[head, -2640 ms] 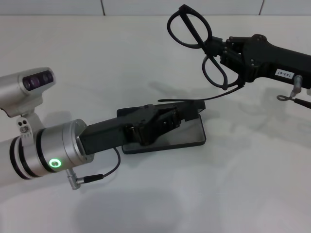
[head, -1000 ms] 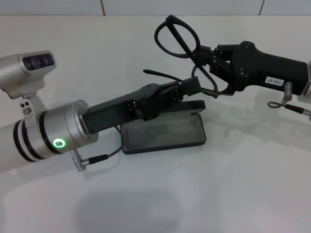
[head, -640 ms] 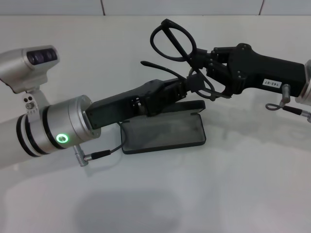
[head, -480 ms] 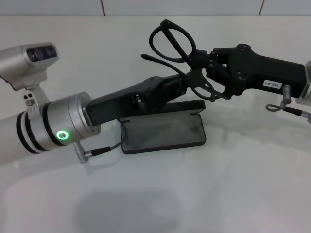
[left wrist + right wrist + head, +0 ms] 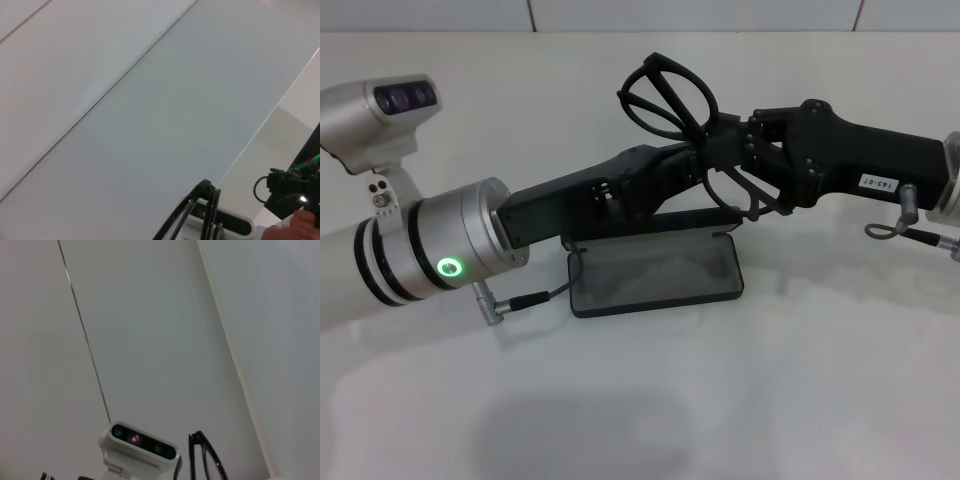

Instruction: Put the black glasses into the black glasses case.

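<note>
Meeting at black glasses (image 5: 670,95): both tools.

Black glasses (image 5: 672,98) lower lens hidden among both grippers' fingers; black glasses case (image 5: 660,275) far edge behind arms.

We seem to be in a robot test lab: a bare white table (image 5: 800,380) under the claws, plain white wall panels (image 5: 150,330) beyond them, and a person's hand (image 5: 295,231) beside dark cabled equipment (image 5: 287,192) farther off.
</note>
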### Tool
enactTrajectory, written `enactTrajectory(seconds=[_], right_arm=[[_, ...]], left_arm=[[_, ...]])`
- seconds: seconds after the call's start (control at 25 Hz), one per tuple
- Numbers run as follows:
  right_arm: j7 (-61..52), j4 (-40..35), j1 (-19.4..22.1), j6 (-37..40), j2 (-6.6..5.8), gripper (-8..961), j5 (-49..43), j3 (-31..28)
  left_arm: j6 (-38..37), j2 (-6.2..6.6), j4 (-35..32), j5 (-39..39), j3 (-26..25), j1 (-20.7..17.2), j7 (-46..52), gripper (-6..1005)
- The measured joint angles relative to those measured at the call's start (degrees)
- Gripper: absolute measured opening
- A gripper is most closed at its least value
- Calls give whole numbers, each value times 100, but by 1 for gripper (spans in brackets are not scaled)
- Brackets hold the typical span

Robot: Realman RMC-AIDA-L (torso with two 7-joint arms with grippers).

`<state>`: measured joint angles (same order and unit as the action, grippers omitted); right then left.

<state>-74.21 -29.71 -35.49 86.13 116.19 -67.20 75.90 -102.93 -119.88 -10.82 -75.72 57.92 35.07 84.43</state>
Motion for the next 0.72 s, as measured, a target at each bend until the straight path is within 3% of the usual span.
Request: enactTrajectory(seconds=[0.72], right_arm=[[-6,1,23,75,0,63,-3,56]], left_arm=[[-9,0,1,23,0,18,29,11]])
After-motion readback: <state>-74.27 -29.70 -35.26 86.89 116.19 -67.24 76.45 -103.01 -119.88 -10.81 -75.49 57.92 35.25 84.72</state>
